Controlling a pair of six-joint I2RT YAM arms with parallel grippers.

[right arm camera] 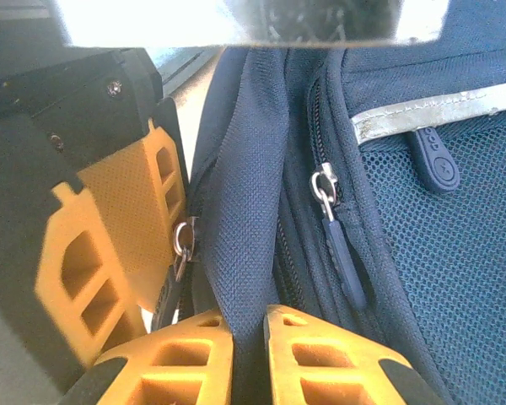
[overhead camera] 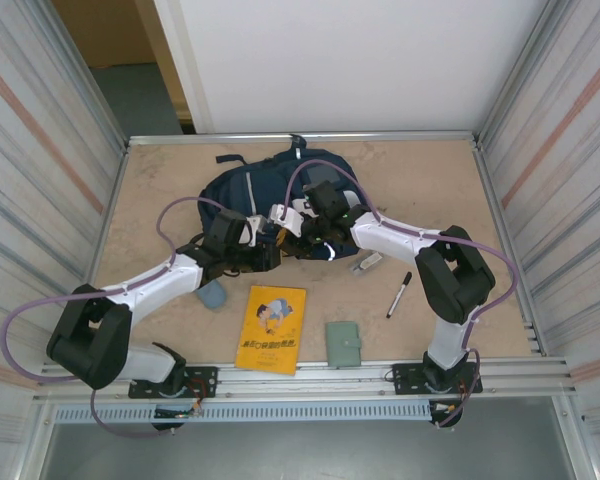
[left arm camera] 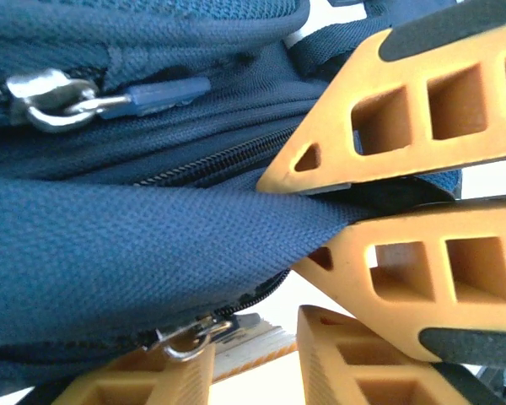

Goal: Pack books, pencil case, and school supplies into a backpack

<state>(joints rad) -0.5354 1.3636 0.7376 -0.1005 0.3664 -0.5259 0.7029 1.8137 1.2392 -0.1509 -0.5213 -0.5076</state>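
Observation:
The navy backpack (overhead camera: 270,185) lies at the back middle of the table. My right gripper (right arm camera: 249,337) is shut on a fold of its fabric (right arm camera: 240,219), beside a zip with a dark rubber pull (right arm camera: 341,253). My left gripper (left arm camera: 253,354) is open, fingers apart, with a metal zip pull (left arm camera: 185,342) resting on its left fingertip. Above it, the right gripper's fingers (left arm camera: 405,126) pinch the fold. From the top, both grippers (overhead camera: 272,248) (overhead camera: 298,222) meet at the bag's near edge. The yellow book (overhead camera: 271,328), slate-blue pencil case (overhead camera: 212,294), marker (overhead camera: 399,294), clear packet (overhead camera: 367,262) and grey-green booklet (overhead camera: 343,343) lie on the table.
The left gripper's orange fingers (right arm camera: 143,211) stand close beside the held fold. A second zip pull (left arm camera: 59,101) sits higher on the bag. Ribbed walls close in the table on both sides, and a metal rail (overhead camera: 310,375) runs along the near edge.

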